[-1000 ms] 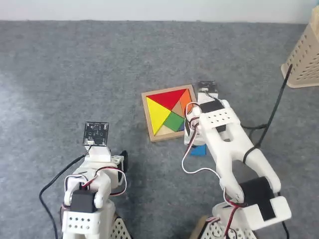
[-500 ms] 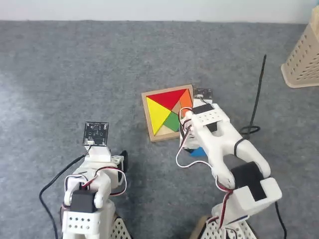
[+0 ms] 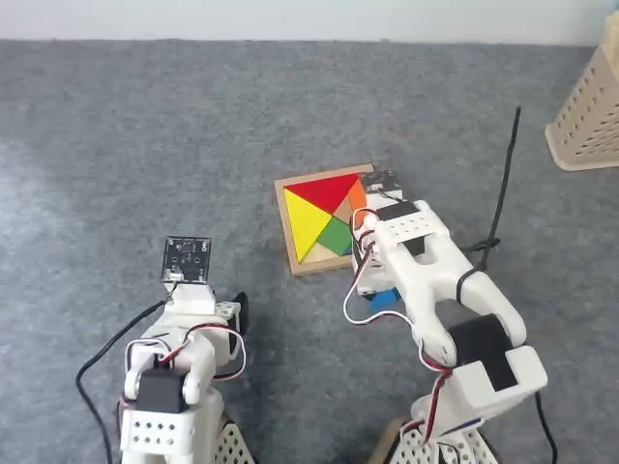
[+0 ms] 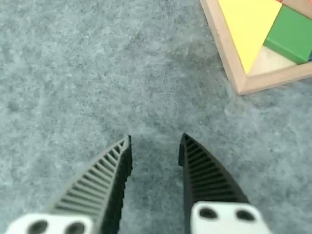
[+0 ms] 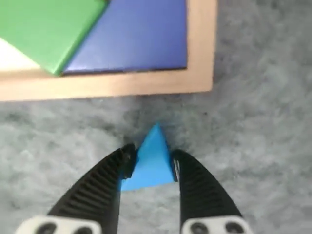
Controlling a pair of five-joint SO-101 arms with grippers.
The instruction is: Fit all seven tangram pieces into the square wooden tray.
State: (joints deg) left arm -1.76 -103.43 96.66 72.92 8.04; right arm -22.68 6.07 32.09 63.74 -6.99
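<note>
The square wooden tray (image 3: 290, 253) sits mid-table holding red (image 3: 324, 189), yellow (image 3: 305, 224), green (image 3: 338, 235) and orange (image 3: 359, 196) pieces. My right arm (image 3: 416, 253) covers its right edge. In the right wrist view, my right gripper (image 5: 151, 157) is shut on a light blue triangle (image 5: 151, 165) on the carpet, just outside the tray rim (image 5: 122, 85); a dark blue piece (image 5: 136, 34) and the green piece (image 5: 44, 29) lie inside. The triangle (image 3: 384, 299) peeks out under the arm. My left gripper (image 4: 155, 142) is open over bare carpet, short of the tray corner (image 4: 239, 80).
A beige perforated basket (image 3: 590, 106) stands at the far right edge. A black cable (image 3: 503, 174) runs up beside the right arm. Grey carpet stretches open to the left and behind the tray. The left arm (image 3: 184, 329) rests at the near left.
The right arm has swung a little left and toward the tray's right edge, and its cable has shifted. The left arm has kept still.
</note>
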